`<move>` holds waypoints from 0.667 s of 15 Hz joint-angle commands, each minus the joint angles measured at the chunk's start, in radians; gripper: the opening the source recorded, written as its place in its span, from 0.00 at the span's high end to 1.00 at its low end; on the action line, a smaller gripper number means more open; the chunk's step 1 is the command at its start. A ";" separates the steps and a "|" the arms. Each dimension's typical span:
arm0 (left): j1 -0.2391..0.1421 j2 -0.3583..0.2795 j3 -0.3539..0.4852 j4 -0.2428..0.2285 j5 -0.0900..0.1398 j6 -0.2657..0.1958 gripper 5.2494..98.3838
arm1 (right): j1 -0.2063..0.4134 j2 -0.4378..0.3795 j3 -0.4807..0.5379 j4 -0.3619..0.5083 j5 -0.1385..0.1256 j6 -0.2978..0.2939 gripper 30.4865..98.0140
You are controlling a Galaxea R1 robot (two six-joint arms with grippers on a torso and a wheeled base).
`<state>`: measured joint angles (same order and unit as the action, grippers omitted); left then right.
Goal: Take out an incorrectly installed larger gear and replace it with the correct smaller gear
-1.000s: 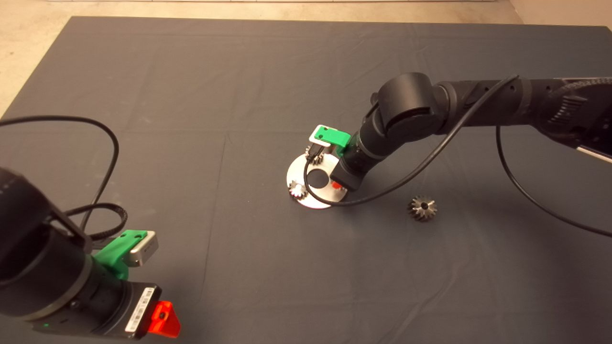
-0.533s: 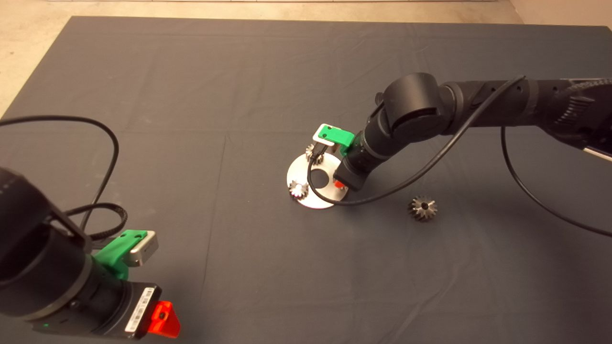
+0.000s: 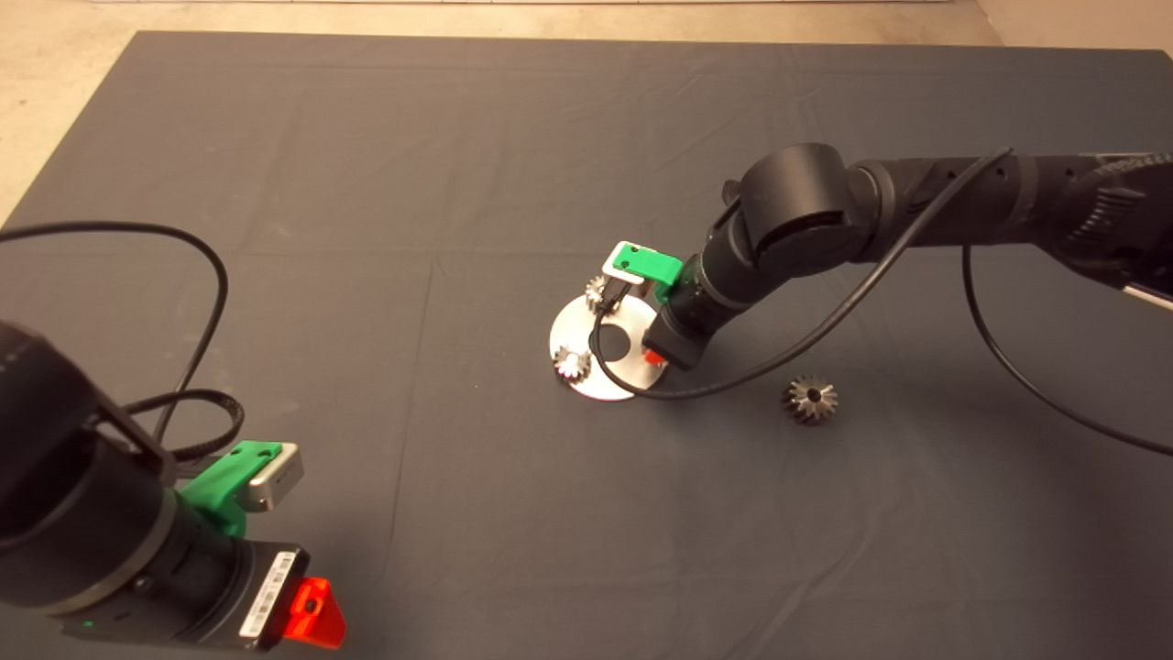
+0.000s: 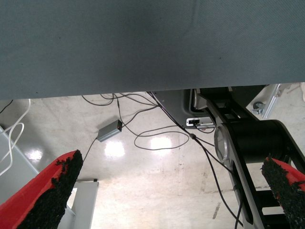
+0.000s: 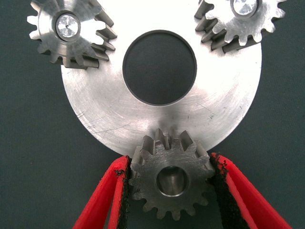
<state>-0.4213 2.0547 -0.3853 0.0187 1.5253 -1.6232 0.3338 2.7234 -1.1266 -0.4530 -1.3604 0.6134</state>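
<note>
Blocking the smaller gear (image 5: 170, 180) overhead: right pincer (image 5: 169, 183).

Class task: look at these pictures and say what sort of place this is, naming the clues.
Probably a robotics lab or test bench: a dark mat on a table, loose cables on a bare shiny floor, and a metal disc carrying gears, with the right pincer holding another.

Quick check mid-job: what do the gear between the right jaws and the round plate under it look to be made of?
The smaller gear looks like dull dark grey metal: matte faces, faint machining marks. The round plate looks like brighter silvery metal, maybe aluminium or steel, with a brushed sheen and fine scratches. The right gripper clamps the gear with black, rough-looking pads, likely rubber or foam.
</note>
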 commanded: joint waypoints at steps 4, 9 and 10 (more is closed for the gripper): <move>-0.005 -0.003 0.014 0.000 0.133 -0.003 0.01 | 0.016 0.008 0.004 -0.030 0.027 -0.001 0.87; -0.005 -0.003 0.014 0.000 0.133 -0.003 0.01 | 0.016 0.006 -0.001 -0.030 0.027 -0.003 0.87; -0.005 -0.003 0.014 0.000 0.133 -0.003 0.01 | 0.014 0.006 -0.001 -0.033 0.027 -0.003 0.87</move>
<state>-0.4213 2.0551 -0.3853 0.0188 1.5253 -1.6232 0.3300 2.7262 -1.1296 -0.4574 -1.3528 0.6134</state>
